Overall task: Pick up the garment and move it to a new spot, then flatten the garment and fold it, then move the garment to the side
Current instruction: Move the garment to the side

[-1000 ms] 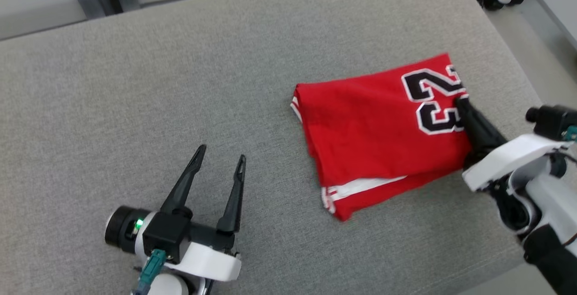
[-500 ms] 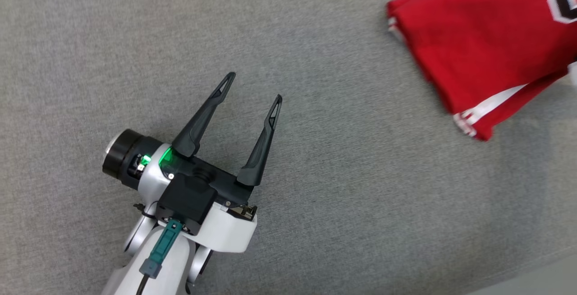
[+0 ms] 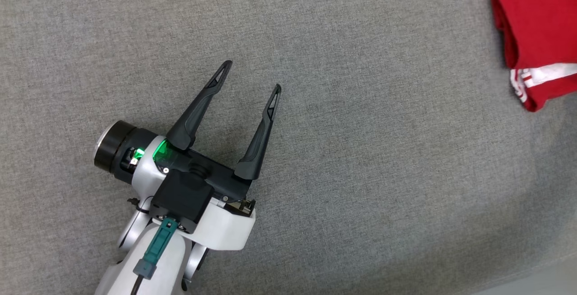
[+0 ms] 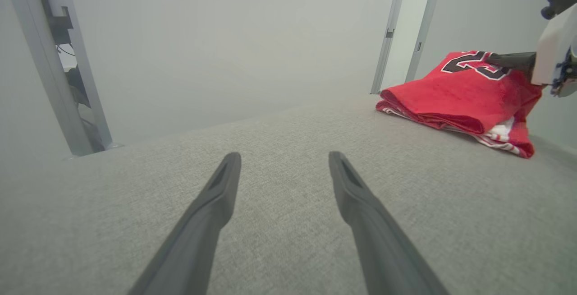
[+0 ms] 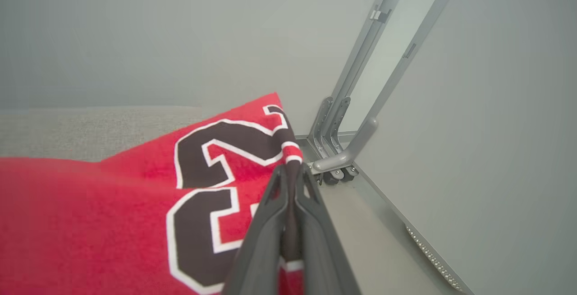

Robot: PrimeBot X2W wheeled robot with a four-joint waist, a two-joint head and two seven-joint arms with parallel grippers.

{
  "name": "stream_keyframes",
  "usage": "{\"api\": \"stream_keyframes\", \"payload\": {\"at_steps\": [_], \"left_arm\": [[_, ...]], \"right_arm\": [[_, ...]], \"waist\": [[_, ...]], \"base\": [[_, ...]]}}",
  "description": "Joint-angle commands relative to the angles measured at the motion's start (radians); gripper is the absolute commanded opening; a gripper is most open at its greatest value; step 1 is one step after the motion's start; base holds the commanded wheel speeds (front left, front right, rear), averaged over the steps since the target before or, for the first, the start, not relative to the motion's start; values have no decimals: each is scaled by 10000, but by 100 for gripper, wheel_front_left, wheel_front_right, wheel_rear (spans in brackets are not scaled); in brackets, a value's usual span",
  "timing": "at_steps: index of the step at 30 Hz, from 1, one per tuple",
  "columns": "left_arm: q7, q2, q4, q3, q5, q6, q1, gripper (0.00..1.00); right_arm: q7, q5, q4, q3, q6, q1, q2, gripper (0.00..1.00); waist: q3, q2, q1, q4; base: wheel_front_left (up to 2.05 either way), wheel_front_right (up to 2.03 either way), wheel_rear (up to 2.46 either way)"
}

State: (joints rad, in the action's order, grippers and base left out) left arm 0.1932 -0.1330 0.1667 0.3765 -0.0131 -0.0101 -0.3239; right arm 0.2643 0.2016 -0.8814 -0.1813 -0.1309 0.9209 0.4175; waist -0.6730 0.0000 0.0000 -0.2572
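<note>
Left tool (image 3: 252,75) is out over the grey worktop (image 3: 360,159), two dark fingers spread wide, nothing between them, a green light glowing on its body. Way off at the right edge of the head view, there's the red garment (image 3: 536,24), folded, white-striped hem showing, well apart from that left tool. The left wrist view has it lying as a folded stack on the worktop, with a black number outlined in white on top. And the right tool (image 5: 293,171) has its fingers pressed together, pinching the garment's edge right beside that number, close to the worktop's corner, with grey frame posts (image 5: 360,83) just beyond.
</note>
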Motion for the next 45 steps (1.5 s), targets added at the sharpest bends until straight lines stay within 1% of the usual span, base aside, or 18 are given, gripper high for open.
{"api": "stream_keyframes", "payload": {"at_steps": [1,3,6,7,8,9,11,13,15,17,19,21,25,26,31,34,38,45], "left_arm": [[-47,-69,-59,-13,49,-7,-141,100],[-44,-92,-46,-12,81,6,-145,100],[-45,-119,-47,8,141,20,-140,100],[-43,-115,-57,22,149,21,-146,100],[-46,-105,-60,43,143,20,-158,100],[-31,-67,-75,77,160,-14,-177,100],[24,-16,-92,86,212,-94,-132,100],[102,35,-153,65,307,-144,-18,100],[182,100,-273,47,428,-212,91,100],[279,204,-417,24,629,-272,169,100],[370,335,-579,-31,894,-377,314,100],[451,408,-772,-126,1190,-461,443,100],[588,553,-1117,-472,1758,-717,762,100],[588,553,-1117,-472,1758,-717,762,100],[682,665,-1451,-907,2322,-1017,1183,100],[702,675,-1670,-1161,2526,-1180,1418,100],[716,710,-1904,-1421,2696,-1311,1651,100],[720,770,-2080,-1737,2713,-1169,2221,100]], "right_arm": [[16,-424,20,-334,3,131,-149,0],[16,-1076,121,-888,3,161,-358,0],[16,-1906,126,-1384,3,223,-590,0],[16,-2204,106,-1535,3,238,-631,35],[16,-2540,152,-1719,3,244,-633,98],[16,-3396,417,-2198,3,151,-631,100],[15,-4188,916,-2620,3,-32,-959,100],[15,-4569,1428,-2762,3,-184,-1479,100],[16,-4667,1934,-2617,3,-404,-1890,100],[16,-4218,2153,-2299,3,-635,-2292,100],[15,-3536,2372,-1668,3,-975,-2712,100],[15,-2888,2565,-1193,4,-1338,-2733,100],[15,-1669,2993,-176,3,-2073,-2997,100],[15,-1669,2993,-176,3,-2073,-2997,100],[16,-495,3883,1100,3,-3046,-2984,100],[16,-93,4507,1789,3,-3680,-3010,100],[15,134,5379,2302,3,-4574,-3075,100],[15,99,6697,2717,3,-6168,-3290,100]], "waist": [[-6,0,0,13],[-4,0,0,46],[5,0,0,141],[18,0,0,182],[29,0,0,225],[80,0,0,327],[183,0,0,410],[358,0,0,486],[613,0,0,573],[930,0,0,683],[1283,0,0,818],[1645,0,0,977],[2337,0,0,1263],[2337,0,0,1263],[3171,0,0,1617],[3649,0,0,1775],[4232,0,0,1926],[4952,0,0,2037]], "base": [[0,0,0],[0,0,0],[0,0,0],[0,0,0],[0,0,0],[0,0,0],[0,0,0],[0,0,0],[0,0,0],[0,0,0],[0,0,0],[0,0,0],[0,0,0],[0,0,0],[0,0,0],[0,0,0],[0,0,0],[0,0,0]]}}
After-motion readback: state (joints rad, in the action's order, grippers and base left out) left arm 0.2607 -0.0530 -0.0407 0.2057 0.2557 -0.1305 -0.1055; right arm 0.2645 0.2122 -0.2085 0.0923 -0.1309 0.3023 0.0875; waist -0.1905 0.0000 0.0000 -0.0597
